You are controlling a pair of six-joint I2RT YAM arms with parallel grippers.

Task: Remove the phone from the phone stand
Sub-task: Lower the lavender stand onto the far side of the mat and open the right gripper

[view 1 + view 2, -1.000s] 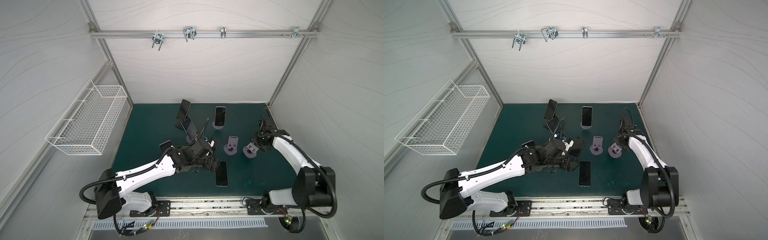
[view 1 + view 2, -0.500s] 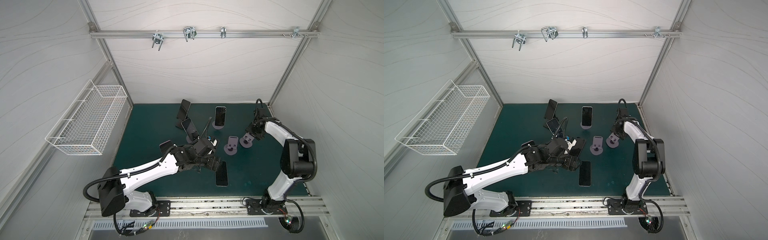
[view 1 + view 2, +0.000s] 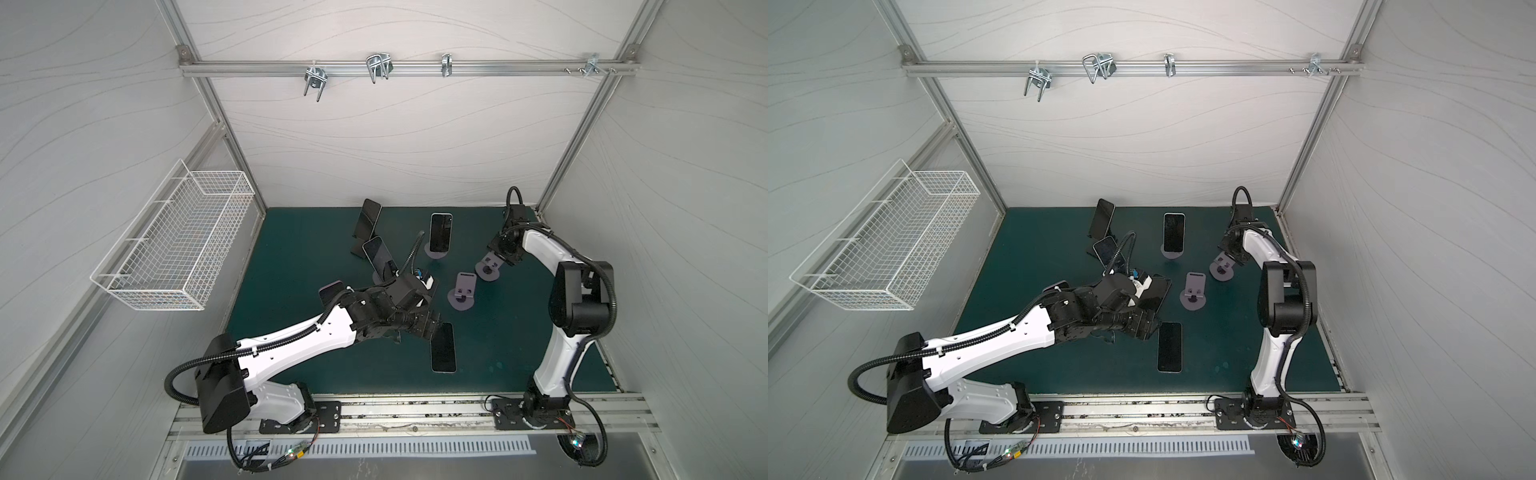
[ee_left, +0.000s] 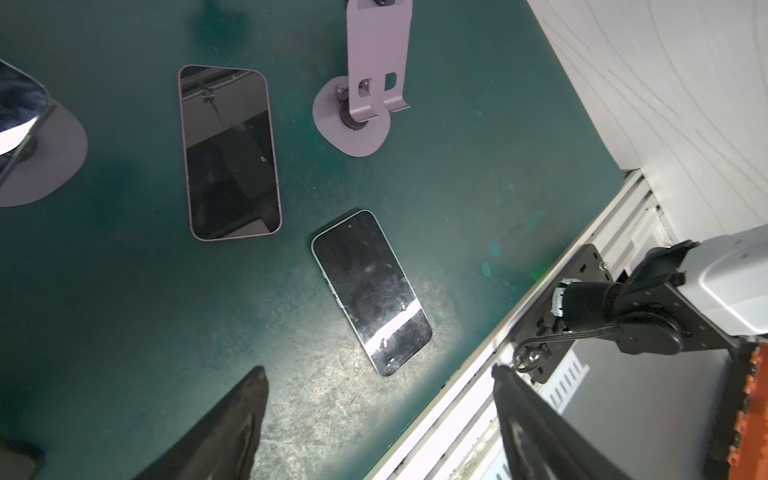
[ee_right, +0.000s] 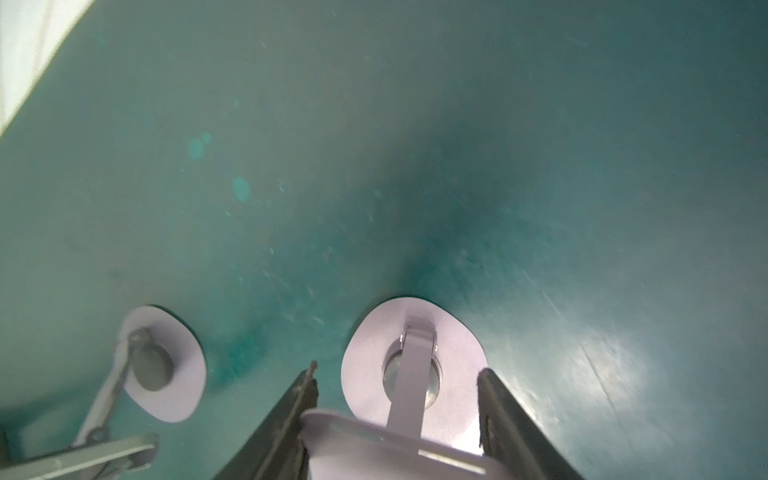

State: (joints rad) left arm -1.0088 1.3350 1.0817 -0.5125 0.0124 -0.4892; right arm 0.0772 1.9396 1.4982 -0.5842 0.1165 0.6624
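Note:
Three dark-screened phones lean on stands at the back of the green mat: one phone on a purple stand and two others further left. My right gripper is shut on the plate of an empty purple phone stand, whose round base shows between the fingers. My left gripper hangs open over the mat with nothing between its fingers, beside a flat green-rimmed phone.
A second empty purple stand stands mid-mat. A purple-rimmed phone lies flat near it, partly under the left arm in both top views. A white wire basket hangs on the left wall. The metal base rail borders the mat's front edge.
My right arm has carried the purple stand from mid-right of the mat toward the back and slightly left. The left gripper has shifted only slightly and stays open.

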